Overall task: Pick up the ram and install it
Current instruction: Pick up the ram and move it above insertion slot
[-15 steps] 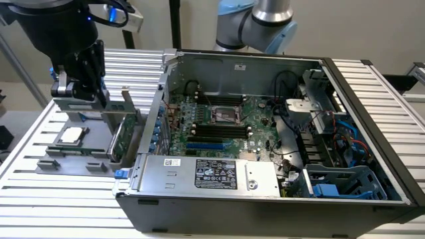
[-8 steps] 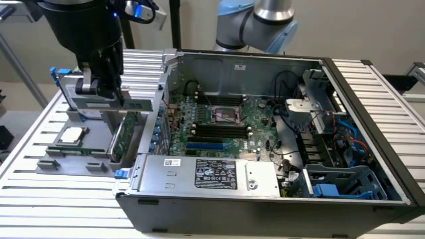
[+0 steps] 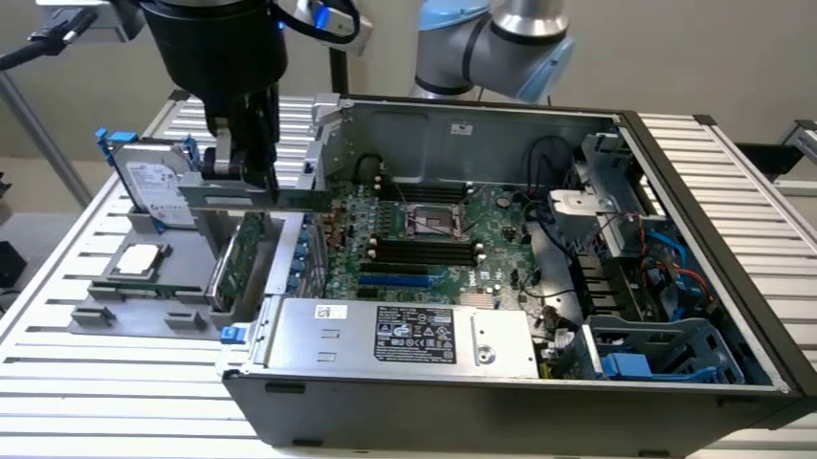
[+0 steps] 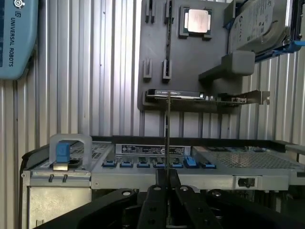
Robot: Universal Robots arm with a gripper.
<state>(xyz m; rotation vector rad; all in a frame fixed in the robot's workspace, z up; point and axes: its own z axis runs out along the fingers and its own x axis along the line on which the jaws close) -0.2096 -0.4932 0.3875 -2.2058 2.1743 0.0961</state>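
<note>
My gripper [image 3: 244,174] hangs over the grey fixture tray [image 3: 90,311], at the exterior view's left of the open computer case [image 3: 715,239]. It is shut on the ram [image 3: 255,198], a long thin stick held level above the tray. In the wrist view the ram [image 4: 167,138] appears edge-on as a thin line rising from the closed fingertips of the gripper [image 4: 167,175]. The dark memory slots [image 3: 422,251] lie on the green motherboard inside the case, apart from the gripper, toward the exterior view's right.
On the tray stand a green expansion card with a metal bracket [image 3: 236,260], a square silver processor [image 3: 138,260] and a hard drive [image 3: 160,186]. The case's raised side wall [image 3: 325,143] lies between the tray and the motherboard.
</note>
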